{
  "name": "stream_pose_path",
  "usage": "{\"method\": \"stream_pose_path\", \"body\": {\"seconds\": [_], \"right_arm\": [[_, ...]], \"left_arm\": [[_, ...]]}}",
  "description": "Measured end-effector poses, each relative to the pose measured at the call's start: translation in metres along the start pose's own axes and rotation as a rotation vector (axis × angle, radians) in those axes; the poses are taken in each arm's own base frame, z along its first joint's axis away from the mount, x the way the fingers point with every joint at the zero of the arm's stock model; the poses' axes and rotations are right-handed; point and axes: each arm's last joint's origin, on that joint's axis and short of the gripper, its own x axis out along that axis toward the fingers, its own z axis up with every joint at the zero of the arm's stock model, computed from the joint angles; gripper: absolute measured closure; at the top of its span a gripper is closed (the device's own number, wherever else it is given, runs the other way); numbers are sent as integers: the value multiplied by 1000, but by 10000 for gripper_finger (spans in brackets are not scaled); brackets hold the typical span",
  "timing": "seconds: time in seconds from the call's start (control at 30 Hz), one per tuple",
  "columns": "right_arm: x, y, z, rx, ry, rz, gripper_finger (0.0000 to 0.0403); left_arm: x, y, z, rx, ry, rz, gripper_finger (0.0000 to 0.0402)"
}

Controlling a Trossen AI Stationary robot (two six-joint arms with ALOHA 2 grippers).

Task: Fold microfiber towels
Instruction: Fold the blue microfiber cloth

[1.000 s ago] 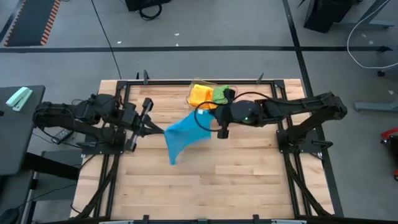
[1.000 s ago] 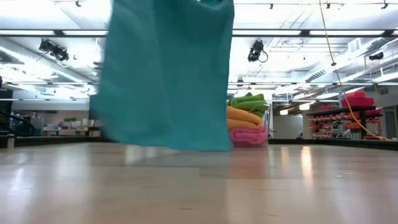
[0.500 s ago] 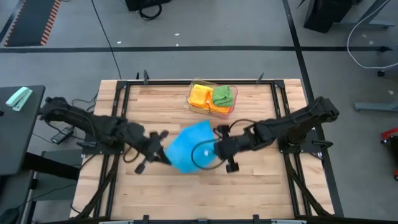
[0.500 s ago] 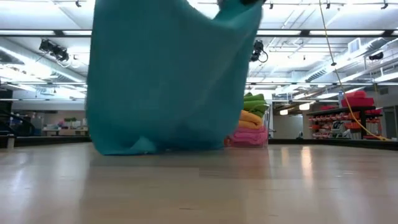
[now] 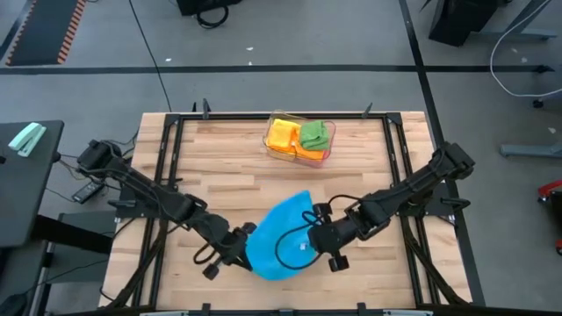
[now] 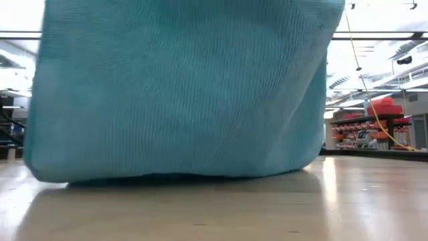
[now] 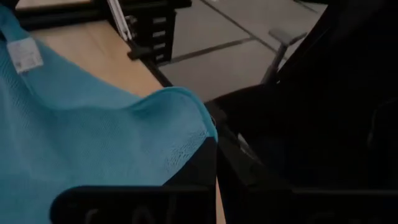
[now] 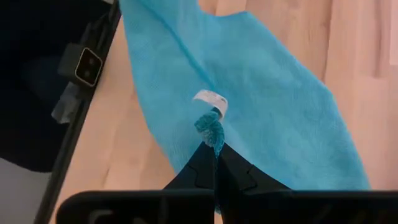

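Clear tray (image 5: 299, 139) of folded towels sits well behind; both grippers (image 5: 235, 254) (image 5: 309, 243), clamped on the blue towel (image 5: 279, 237), have carried it forward and lower

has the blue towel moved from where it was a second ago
Yes. In the high view the blue towel, pinched by the left gripper and right gripper, has come away from the clear tray toward the table's near edge.
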Motion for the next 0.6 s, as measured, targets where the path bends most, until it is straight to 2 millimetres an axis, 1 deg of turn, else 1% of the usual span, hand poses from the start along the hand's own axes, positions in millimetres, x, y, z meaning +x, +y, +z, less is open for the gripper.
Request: {"method": "stream_pose_path", "body": {"seconds": [0.13, 0.27, 0.33, 0.47, 0.6], "right_arm": [[-8, 1, 3, 47, -42, 33, 399], [-11, 1, 6, 33, -75, 57, 399], [-13, -4, 7, 7, -84, 34, 399], [-23, -19, 16, -44, -126, -146, 399], [-45, -43, 23, -134, -182, -395, 399]], "left_arm": [[-6, -1, 11, 6, -39, -32, 395], [-26, -4, 29, 19, -94, -37, 394], [-38, -2, 34, 26, -91, -22, 388], [-65, 7, 44, 78, -90, 55, 389], [-102, 23, 55, 137, -97, 224, 396]]}}
